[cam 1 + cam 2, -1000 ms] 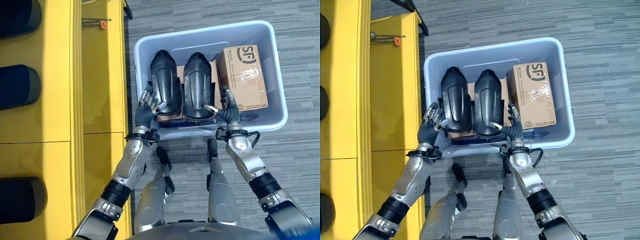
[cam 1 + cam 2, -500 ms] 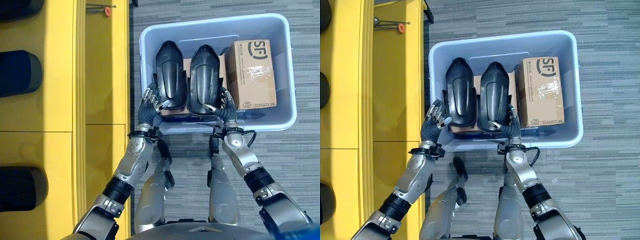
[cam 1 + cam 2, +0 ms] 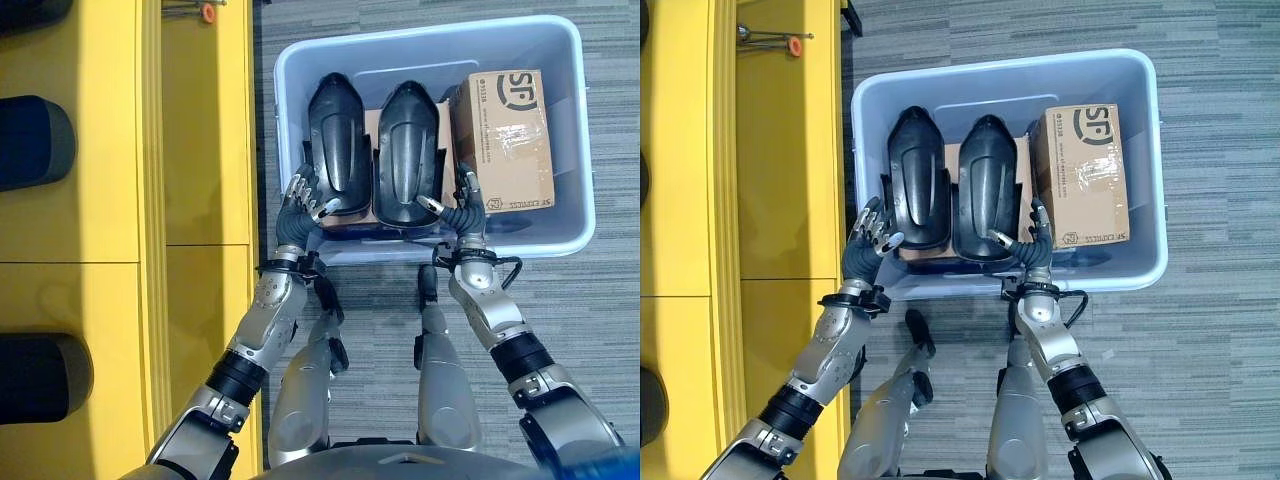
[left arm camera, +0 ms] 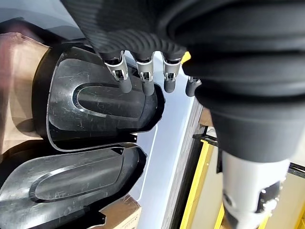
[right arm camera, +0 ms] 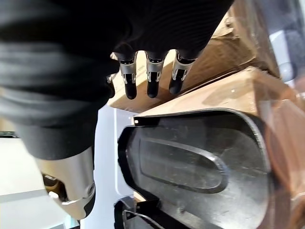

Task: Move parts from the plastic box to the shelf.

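- Where the left eye view looks down on grey ribbed carpet (image 3: 420, 30), a pale blue plastic box (image 3: 570, 235) with rounded corners holds two glossy black moulded parts, the left shell (image 3: 337, 150) and the right shell (image 3: 406, 155), side by side on brown cardboard, with a taped cardboard carton (image 3: 505, 140) at their right. The left hand (image 3: 300, 205) sits at the left shell's near outer edge, fingers released and spread; the right hand (image 3: 462, 208) is between the right shell and the carton, fingers straight.
- In the right eye view, a smooth yellow shelf (image 3: 780, 170) runs along the box's left side, with a thin metal tool with an orange cap (image 3: 792, 45) at its far end.
- In the left wrist view, dark-tipped fingers (image 4: 123, 85) hang relaxed just over the scuffed, ridged left shell.
- In the right wrist view, fingers (image 5: 151, 86) point straight at the cardboard beside the right shell's raised oval rib.
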### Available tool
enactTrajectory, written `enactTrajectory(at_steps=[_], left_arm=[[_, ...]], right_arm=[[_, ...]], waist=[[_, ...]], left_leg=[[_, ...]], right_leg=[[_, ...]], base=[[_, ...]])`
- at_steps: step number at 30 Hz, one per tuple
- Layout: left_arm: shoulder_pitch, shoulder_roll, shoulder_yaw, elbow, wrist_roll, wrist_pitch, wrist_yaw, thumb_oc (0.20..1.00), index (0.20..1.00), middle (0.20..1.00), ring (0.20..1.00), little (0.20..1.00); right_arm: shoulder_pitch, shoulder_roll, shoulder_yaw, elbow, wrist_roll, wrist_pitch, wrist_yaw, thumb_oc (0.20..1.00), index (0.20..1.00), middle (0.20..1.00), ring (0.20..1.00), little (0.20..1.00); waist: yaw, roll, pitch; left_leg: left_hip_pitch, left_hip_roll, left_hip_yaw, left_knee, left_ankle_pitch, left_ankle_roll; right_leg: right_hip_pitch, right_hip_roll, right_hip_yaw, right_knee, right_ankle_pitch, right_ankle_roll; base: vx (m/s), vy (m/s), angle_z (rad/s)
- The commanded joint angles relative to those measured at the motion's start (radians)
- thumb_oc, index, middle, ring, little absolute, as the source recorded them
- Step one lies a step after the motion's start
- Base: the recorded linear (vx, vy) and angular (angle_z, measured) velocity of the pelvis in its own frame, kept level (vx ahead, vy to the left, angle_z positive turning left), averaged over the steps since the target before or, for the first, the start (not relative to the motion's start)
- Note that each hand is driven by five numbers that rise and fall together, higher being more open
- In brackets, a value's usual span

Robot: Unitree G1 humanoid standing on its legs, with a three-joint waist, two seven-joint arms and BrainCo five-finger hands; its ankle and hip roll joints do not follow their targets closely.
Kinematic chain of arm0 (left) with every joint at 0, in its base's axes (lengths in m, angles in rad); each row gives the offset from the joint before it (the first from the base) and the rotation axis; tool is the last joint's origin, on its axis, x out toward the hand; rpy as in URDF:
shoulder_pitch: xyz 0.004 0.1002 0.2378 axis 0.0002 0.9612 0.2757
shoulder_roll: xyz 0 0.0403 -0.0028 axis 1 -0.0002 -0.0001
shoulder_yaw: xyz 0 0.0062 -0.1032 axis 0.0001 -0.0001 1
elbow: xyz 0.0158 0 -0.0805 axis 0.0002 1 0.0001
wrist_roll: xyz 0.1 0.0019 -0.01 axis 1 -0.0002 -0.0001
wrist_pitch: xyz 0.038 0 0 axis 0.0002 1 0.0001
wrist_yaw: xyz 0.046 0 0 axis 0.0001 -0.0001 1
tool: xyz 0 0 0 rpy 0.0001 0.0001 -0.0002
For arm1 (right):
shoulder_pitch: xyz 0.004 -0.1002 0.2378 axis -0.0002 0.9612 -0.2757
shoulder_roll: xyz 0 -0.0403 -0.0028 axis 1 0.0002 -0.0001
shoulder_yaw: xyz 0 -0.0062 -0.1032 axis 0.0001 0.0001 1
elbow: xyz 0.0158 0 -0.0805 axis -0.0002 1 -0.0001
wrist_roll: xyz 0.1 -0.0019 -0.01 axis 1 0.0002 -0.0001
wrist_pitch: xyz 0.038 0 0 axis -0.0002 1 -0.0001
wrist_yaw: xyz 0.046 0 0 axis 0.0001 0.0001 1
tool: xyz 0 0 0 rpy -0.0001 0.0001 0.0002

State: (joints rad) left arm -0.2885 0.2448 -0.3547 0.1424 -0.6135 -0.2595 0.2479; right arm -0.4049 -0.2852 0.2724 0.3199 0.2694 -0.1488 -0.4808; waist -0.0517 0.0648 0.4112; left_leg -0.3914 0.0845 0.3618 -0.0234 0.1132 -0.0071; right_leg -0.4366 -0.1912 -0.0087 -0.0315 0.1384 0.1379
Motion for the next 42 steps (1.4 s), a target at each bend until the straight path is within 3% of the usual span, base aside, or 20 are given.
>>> enactTrajectory(at_steps=[1, 18, 28, 34, 42], left_arm=[[0.0, 0.021, 0.004, -0.03, 0.025, -0.056, 0.013, 1.0, 1.0, 1.0, 1.0, 1.0], [-0.008, 0.031, 0.001, -0.034, 0.014, -0.059, 0.022, 1.0, 1.0, 1.0, 1.0, 1.0], [-0.015, 0.058, -0.009, -0.083, 0.029, -0.059, 0.021, 1.0, 1.0, 1.0, 1.0, 1.0], [-0.016, 0.072, -0.009, -0.113, 0.015, -0.062, 0.02, 1.0, 1.0, 1.0, 1.0, 1.0], [-0.021, 0.08, -0.007, -0.125, 0.015, -0.057, 0.027, 1.0, 1.0, 1.0, 1.0, 1.0]], right_arm=[[0.004, 0.008, -0.044, -0.095, -0.023, -0.067, -0.012, 1.0, 1.0, 1.0, 1.0, 1.0], [-0.084, 0.014, -0.065, 0.0, 0.05, -0.081, -0.047, 1.0, 1.0, 1.0, 1.0, 1.0], [-0.217, -0.05, -0.148, 0.055, 0.058, -0.092, -0.128, 1.0, 1.0, 1.0, 1.0, 1.0], [-0.314, -0.101, -0.164, 0.122, 0.052, -0.086, -0.164, 1.0, 1.0, 1.0, 1.0, 1.0], [-0.367, -0.103, -0.149, 0.195, 0.068, -0.084, -0.168, 1.0, 1.0, 1.0, 1.0, 1.0]], waist=[[0.005, -0.031, -0.028], [0.022, -0.017, -0.009], [0.04, 0.009, -0.002], [0.051, 0.015, 0.014], [0.055, 0.014, 0.026]], left_leg=[[-0.051, 0.046, -0.067, 0.087, -0.02, -0.081], [-0.121, 0.041, -0.086, 0.115, -0.028, -0.079], [-0.179, 0.034, -0.09, 0.145, -0.05, -0.073], [-0.25, 0.043, -0.11, 0.222, -0.083, -0.063], [-0.33, 0.051, -0.137, 0.291, -0.107, -0.057]], right_leg=[[-0.03, -0.048, -0.026, 0.112, -0.018, 0.039], [-0.094, -0.048, -0.025, 0.142, -0.024, 0.036], [-0.169, -0.051, -0.006, 0.181, -0.039, 0.04], [-0.238, -0.039, 0.007, 0.246, -0.064, 0.027], [-0.307, -0.032, 0.004, 0.314, -0.087, 0.013]], base=[[0.08, 0.011, 0.0], [0.0, 0.001, 0.0], [0.0, 0.0, 0.0], [0.0, -0.007, 0.02], [-0.01, -0.014, 0.08]])
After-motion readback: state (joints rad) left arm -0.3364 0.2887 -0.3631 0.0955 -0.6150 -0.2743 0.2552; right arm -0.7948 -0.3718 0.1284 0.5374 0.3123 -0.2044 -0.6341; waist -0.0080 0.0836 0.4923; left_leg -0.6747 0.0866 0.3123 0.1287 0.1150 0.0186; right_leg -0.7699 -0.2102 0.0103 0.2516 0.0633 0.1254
